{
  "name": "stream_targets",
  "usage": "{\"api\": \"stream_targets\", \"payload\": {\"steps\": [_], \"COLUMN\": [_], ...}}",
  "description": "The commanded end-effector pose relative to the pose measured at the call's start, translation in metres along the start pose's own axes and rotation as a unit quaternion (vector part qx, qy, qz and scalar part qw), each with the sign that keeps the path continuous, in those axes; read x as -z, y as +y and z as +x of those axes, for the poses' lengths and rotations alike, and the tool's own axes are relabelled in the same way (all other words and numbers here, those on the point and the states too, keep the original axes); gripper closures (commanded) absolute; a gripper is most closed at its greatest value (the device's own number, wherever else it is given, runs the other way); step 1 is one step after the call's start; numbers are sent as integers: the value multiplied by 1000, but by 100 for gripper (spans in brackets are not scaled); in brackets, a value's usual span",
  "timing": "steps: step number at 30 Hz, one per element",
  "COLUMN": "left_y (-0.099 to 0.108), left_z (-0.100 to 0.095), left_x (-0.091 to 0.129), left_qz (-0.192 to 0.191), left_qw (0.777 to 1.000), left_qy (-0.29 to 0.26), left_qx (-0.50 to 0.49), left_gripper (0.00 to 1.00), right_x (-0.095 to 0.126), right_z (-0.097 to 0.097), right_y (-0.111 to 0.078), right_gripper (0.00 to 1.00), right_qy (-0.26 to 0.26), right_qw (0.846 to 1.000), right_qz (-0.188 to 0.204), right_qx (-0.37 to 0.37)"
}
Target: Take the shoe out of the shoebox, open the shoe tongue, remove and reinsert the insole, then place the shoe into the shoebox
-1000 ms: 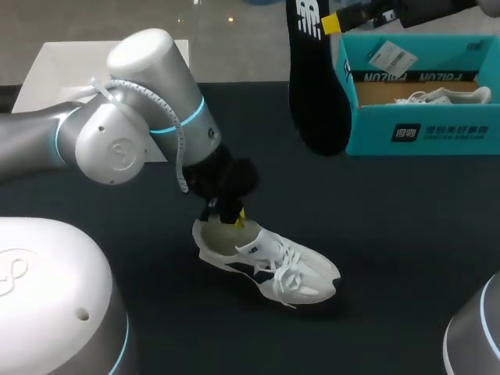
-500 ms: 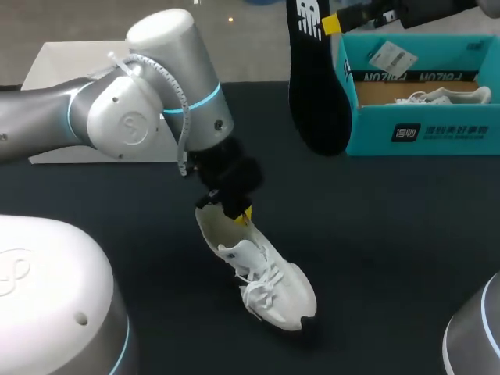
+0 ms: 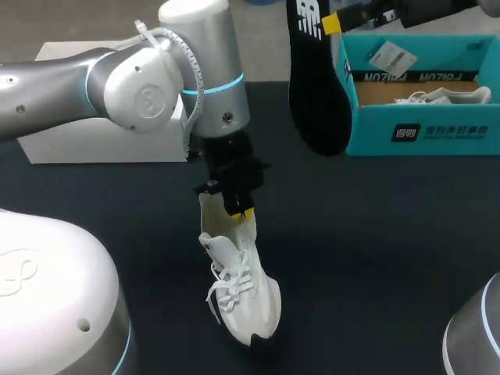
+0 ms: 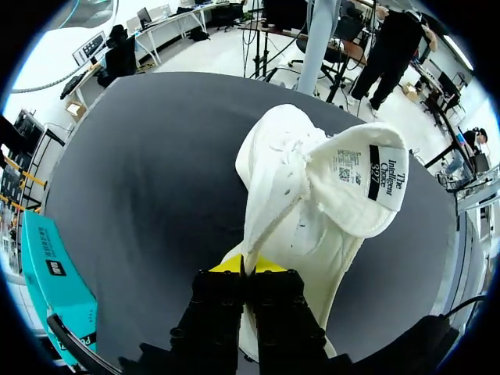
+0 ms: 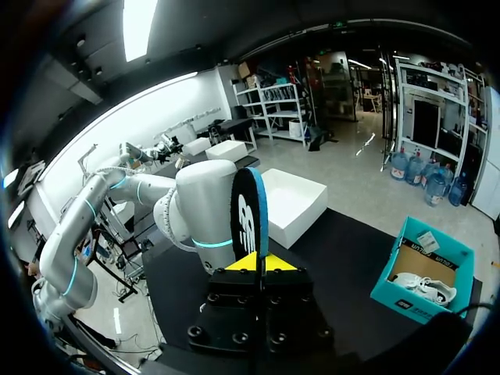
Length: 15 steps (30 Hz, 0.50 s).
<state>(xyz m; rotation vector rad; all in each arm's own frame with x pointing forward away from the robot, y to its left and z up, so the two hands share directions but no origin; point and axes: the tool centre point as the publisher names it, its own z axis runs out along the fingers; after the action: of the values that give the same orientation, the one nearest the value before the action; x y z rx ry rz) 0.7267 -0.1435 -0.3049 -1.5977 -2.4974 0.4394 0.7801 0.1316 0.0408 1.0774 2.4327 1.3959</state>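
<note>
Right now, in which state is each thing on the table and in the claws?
shoe: held at the side rim, tongue folded back.
insole: out of the shoe, hanging above the table.
shoebox: open, second shoe inside.
left claw: shut on the shoe.
right claw: shut on the insole.

shoe (image 3: 238, 289): white cloth, matt, cord laces | insole (image 3: 316, 94): black, matt, foam-like | shoebox (image 3: 422, 133): teal cardboard, smooth | tabletop (image 3: 375, 234): dark, matt, even | left arm (image 3: 141, 86): smooth silver-grey shell, slight gloss
</note>
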Motion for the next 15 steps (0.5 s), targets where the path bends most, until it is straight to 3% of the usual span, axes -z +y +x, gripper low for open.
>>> {"api": "stream_targets", "payload": {"steps": [1,15], "left_y": [-2,-28], "left_z": [0,-2], "left_x": [-2,-11], "left_qz": [3,6], "left_qw": [1000,997], "left_qy": [2,10], "left_qx": [-7,-75], "left_gripper": [100,100], "right_x": [-2,28], "right_z": [0,-8], "right_y": [1,3], "right_gripper": [100,100], "right_qy": [0,-33], "right_qw": [1000,999], "right_qz": [0,-8], "right_qx": [0,1]}}
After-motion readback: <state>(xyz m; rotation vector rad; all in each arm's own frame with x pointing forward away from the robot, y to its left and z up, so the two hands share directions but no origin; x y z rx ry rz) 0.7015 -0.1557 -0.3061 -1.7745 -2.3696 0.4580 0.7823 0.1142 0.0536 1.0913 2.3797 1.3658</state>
